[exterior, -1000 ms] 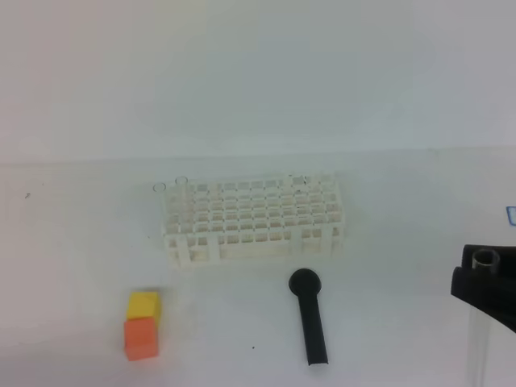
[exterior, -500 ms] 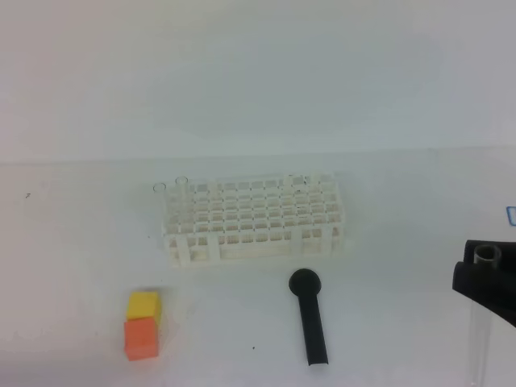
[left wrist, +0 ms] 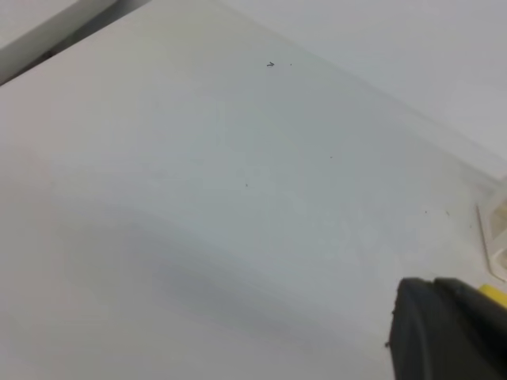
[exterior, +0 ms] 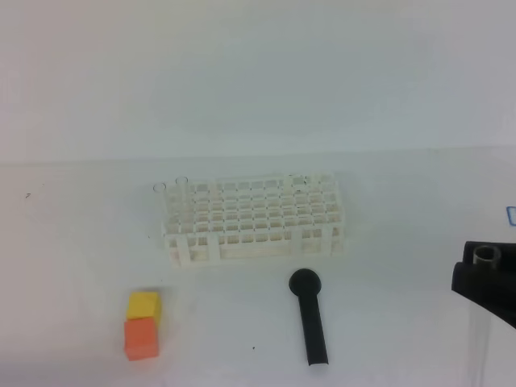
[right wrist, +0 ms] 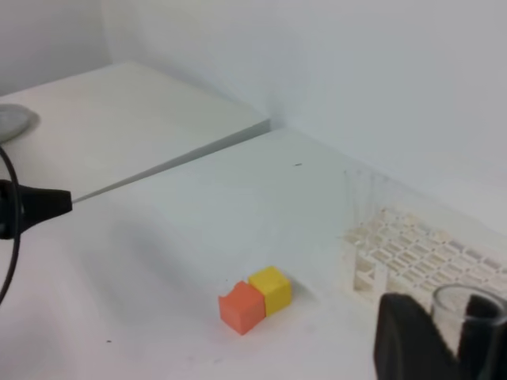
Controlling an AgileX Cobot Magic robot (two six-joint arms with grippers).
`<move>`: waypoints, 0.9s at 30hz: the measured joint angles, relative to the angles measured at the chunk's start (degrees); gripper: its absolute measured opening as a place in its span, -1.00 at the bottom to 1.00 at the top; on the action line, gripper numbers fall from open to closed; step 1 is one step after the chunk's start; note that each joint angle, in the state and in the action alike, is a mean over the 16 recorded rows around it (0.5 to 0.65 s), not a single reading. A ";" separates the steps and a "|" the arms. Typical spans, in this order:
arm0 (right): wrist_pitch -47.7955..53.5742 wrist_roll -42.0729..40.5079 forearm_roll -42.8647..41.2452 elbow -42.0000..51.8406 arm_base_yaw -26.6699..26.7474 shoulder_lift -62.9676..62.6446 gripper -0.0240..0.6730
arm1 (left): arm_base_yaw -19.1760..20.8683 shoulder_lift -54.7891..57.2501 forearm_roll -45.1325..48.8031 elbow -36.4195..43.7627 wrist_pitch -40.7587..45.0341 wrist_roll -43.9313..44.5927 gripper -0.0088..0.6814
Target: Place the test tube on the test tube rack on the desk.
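The test tube rack [exterior: 252,219] sits mid-frame in the high view on the desk [exterior: 72,266], long side toward us, two tubes already standing at its left end, so most holes are free. Lower centre lies a black round-headed tool [exterior: 310,316]; lower left, an orange cube [exterior: 140,338] touches a yellow cube [exterior: 143,305]. At the right edge the right gripper [exterior: 486,276] is clamped narrowly on the test tube [exterior: 485,258], held upright, likely so it can drop straight into a hole. The left gripper [left wrist: 447,328], lower right of its own view, is closed on nothing.
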 joint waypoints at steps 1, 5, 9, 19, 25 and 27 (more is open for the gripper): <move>-0.02 0.08 0.09 0.01 0.00 0.00 -0.58 | 0.00 0.00 0.00 0.00 0.00 0.00 -0.98; -0.21 -1.15 2.41 0.27 0.00 0.07 -0.58 | 0.00 0.00 0.00 0.00 0.00 0.00 -0.98; -0.52 -7.40 9.52 1.70 0.01 0.59 -0.58 | 0.00 0.00 0.00 0.00 0.00 0.00 -0.98; 4.25 -42.86 45.10 8.17 4.28 7.35 -0.58 | 0.00 0.00 0.00 0.00 0.00 0.00 -0.98; 11.34 -74.32 72.66 8.99 14.14 15.36 -0.58 | 0.00 0.00 0.00 0.00 0.00 0.00 -0.98; 12.78 -83.66 80.73 7.97 18.13 18.46 -0.58 | 0.00 0.00 0.00 0.00 0.00 0.00 -0.98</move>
